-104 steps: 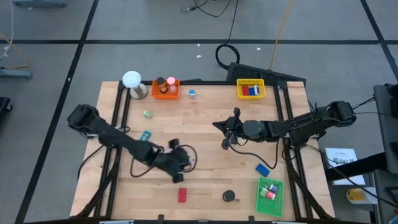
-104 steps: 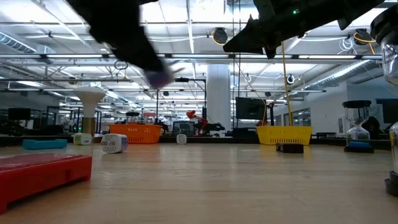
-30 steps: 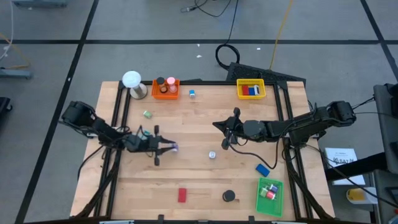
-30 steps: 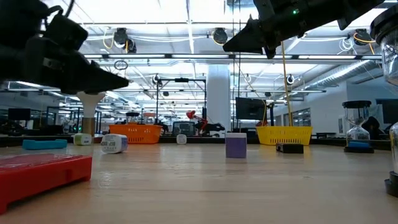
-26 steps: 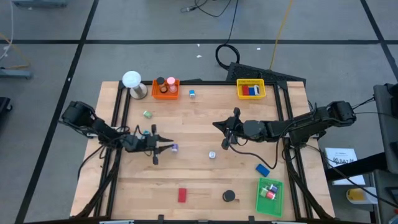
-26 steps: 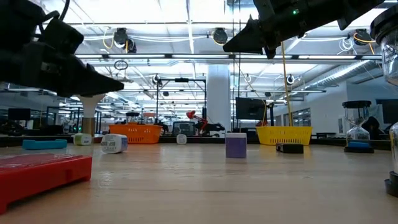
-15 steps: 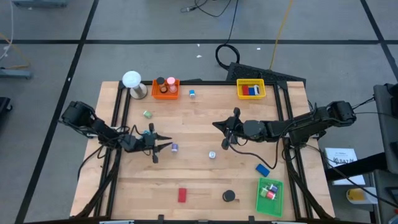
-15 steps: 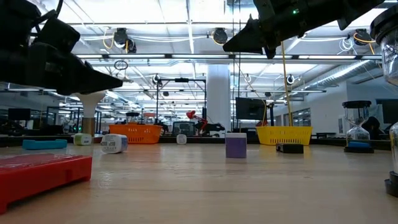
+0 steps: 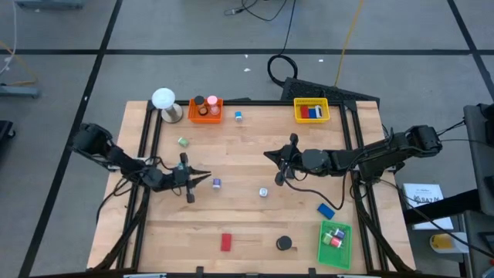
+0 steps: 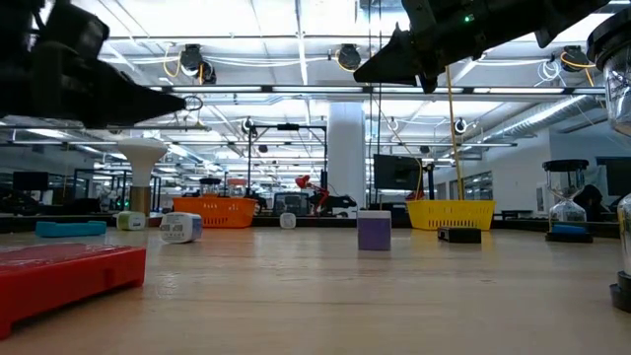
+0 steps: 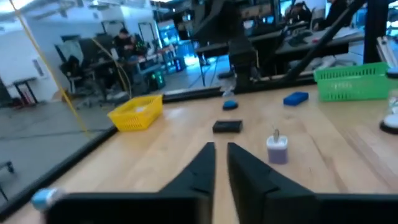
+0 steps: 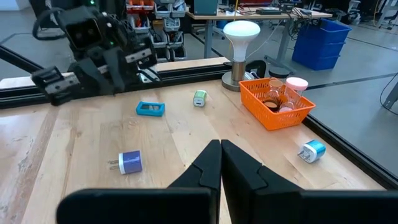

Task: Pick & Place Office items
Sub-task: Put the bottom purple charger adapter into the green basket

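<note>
My left gripper [image 9: 205, 177] [image 11: 221, 163] is shut and empty. It hovers over the table's left half, fingers level and pointing right, just left of a small purple piece [image 9: 217, 184] [image 12: 129, 162] lying on the wood. My right gripper [image 9: 268, 154] [image 12: 220, 158] is shut and empty above mid-table, pointing left. Loose on the table are a pale plug-like piece [image 9: 263, 191] [image 11: 277, 149], a red block [image 9: 226, 242], a black disc [image 9: 285, 243], a blue block [image 9: 326, 209], a teal piece [image 12: 150, 109], a green bit [image 9: 183, 141] and a blue bit [image 9: 238, 116].
The orange tray [image 9: 205, 110] and yellow tray [image 9: 311, 110] sit at the far edge, and the green tray [image 9: 335, 239] at the near right corner; all three hold pieces. A white ball on a round base [image 9: 164, 100] stands at the far left. Black rails run along both sides.
My left gripper has drawn back toward the table's left edge and risen a little, away from the purple piece. The purple piece has stayed where it lay. My right arm has kept still.
</note>
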Robot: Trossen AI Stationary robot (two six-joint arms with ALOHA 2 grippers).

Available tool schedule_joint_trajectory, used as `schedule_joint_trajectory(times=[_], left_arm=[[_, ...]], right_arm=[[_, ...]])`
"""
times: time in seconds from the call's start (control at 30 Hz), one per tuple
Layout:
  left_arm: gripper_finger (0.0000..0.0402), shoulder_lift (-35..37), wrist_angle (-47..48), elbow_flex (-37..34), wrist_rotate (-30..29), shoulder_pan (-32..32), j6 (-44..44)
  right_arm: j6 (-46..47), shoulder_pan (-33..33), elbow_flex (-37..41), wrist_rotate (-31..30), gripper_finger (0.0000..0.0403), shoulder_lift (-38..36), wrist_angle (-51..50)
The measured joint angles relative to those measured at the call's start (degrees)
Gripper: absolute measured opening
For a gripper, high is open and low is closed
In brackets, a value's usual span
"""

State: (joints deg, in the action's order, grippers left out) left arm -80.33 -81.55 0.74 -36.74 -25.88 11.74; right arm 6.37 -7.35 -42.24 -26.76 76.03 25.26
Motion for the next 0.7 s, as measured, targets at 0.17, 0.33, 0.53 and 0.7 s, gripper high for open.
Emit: schedule_joint_trajectory(times=[0.17, 0.33, 0.53, 0.7], left_arm=[[0.0014, 6.3, 8.5, 0.0, -5.3, -2.8, -0.4], [0.0005, 10.0, 17.1, 0.1, -4.9, -4.2, -4.5], [0.0018, 10.1, 18.0, 0.1, -4.8, -4.6, -7.6], [0.0032, 10.1, 18.0, 0.1, -4.8, -4.6, -7.6]], right_arm=[[0.0, 0.0, 0.0, 0.0, 0.0004, 0.0, 0.3], [0.1, 0.2, 0.0, 0.0, 0.0004, 0.0, 4.2], [7.3, 1.4, -1.9, 12.4, 0.0002, 0.0, 2.4], [15.3, 0.7, -9.9, 5.8, 0.0002, 1.8, -26.5]])
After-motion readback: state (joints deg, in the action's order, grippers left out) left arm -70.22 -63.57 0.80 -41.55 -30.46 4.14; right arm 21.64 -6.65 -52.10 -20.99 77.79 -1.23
